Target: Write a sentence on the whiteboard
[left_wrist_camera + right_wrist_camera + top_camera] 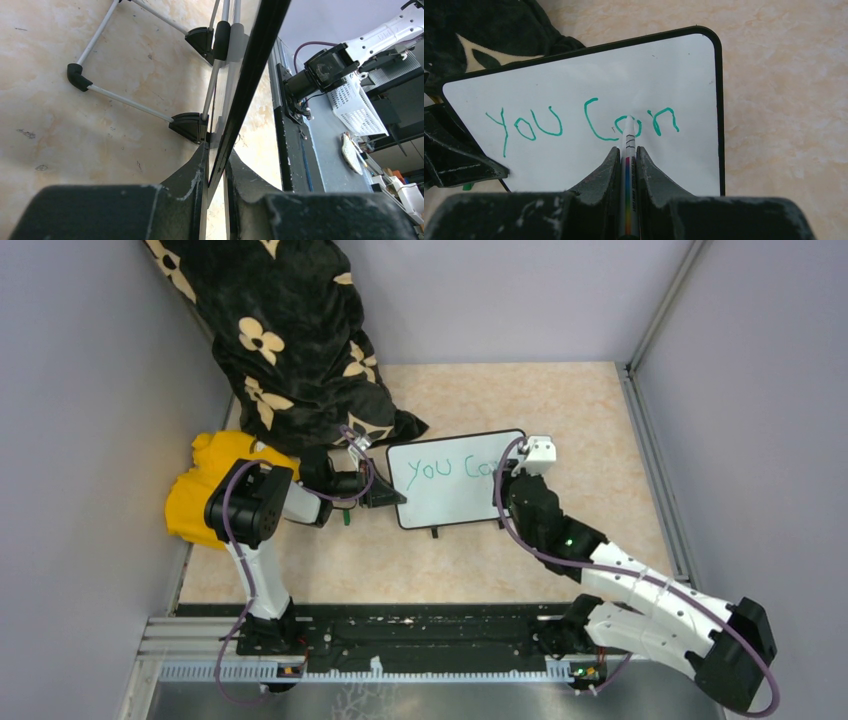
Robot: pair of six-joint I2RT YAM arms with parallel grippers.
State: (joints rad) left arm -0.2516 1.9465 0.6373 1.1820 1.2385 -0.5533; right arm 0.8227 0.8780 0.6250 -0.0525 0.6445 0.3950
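Note:
The whiteboard (450,502) stands tilted on the tan table, black-framed. It also shows in the right wrist view (574,75) and edge-on in the left wrist view (250,75). The sentence (584,122), in green, reads "you can" on one line. My left gripper (216,167) is shut on the board's left edge and shows from above (385,492). My right gripper (628,152) is shut on a white marker (629,150), whose tip rests on the board by the "a". From above, the right gripper (508,480) covers the end of the lettering.
A black cloth with cream flowers (290,340) lies behind the board's left side. A yellow object (200,490) sits at the left by my left arm. The board's wire stand with black feet (130,100) rests on the table behind it. Grey walls enclose the table.

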